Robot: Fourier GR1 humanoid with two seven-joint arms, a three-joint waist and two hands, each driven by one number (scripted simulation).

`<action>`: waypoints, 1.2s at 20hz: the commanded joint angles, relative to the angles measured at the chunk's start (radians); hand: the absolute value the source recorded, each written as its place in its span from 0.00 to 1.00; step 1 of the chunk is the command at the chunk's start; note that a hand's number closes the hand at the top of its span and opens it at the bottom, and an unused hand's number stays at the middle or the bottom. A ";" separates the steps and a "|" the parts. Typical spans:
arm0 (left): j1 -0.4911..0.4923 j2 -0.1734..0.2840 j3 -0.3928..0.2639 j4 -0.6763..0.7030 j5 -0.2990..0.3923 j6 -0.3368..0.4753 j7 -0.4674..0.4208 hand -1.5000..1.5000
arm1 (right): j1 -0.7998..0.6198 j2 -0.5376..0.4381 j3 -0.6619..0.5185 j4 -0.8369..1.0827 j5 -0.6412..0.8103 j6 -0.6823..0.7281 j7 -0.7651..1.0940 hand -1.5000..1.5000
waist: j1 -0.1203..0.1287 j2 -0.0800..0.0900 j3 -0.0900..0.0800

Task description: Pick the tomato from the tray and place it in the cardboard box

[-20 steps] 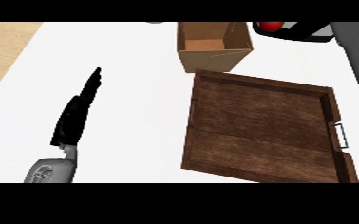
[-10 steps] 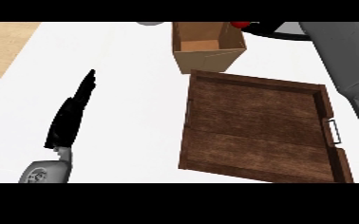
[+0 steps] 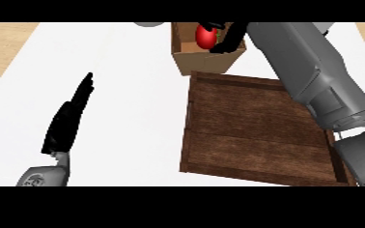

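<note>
I note my right hand (image 3: pixel 227 37) curled round the tomato (image 3: pixel 206 37) over the open box (image 3: pixel 187 60), left hand (image 3: pixel 68 118) resting open at left, tray (image 3: pixel 257 125) bare; I judge the fruit light, smooth, bruisable, best cradled across its middle.

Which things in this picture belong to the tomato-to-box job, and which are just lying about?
Job: tomato; cardboard box; wooden tray; right hand, curled round the tomato over the box.

Lying about: left hand, resting open on the counter; a grey thing at the top edge, too cut off to name.
</note>
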 commanded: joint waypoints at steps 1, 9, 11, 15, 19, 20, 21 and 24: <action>-0.013 0.009 0.016 0.015 0.009 -0.008 0.002 0.50 | -0.011 0.093 0.050 0.064 0.052 0.002 -0.050 1.00 | -0.017 -0.002 0.000; 0.044 -0.010 -0.013 -0.015 -0.007 -0.003 -0.012 0.50 | -0.015 0.177 0.024 0.190 0.041 -0.018 0.004 0.00 | -0.006 0.000 0.000; -0.005 0.004 0.018 0.030 -0.002 0.001 -0.012 0.50 | -0.002 0.172 0.009 0.197 0.026 0.004 -0.044 0.00 | -0.024 0.000 0.000; 0.027 -0.003 -0.003 -0.018 -0.004 -0.005 -0.012 0.50 | -0.050 0.181 -0.128 0.228 -0.111 0.073 0.034 0.00 | -0.007 0.000 0.000; 0.009 -0.017 -0.008 -0.001 -0.021 0.017 -0.016 0.50 | -0.077 0.158 -0.260 0.255 -0.241 0.107 0.108 0.00 | 0.003 0.010 0.000; 0.007 -0.020 -0.010 0.003 -0.016 0.011 0.002 0.50 | -0.070 0.129 -0.272 0.262 -0.253 0.143 0.099 0.00 | -0.007 0.008 0.001; 0.016 0.001 -0.004 0.010 -0.014 -0.005 -0.028 0.50 | -0.081 0.138 -0.309 0.270 -0.290 0.134 0.132 0.00 | 0.010 0.015 0.000; -0.005 -0.006 -0.003 -0.027 -0.010 0.003 0.006 0.50 | -0.071 0.064 -0.354 0.294 -0.336 0.233 0.155 0.00 | 0.012 0.016 0.002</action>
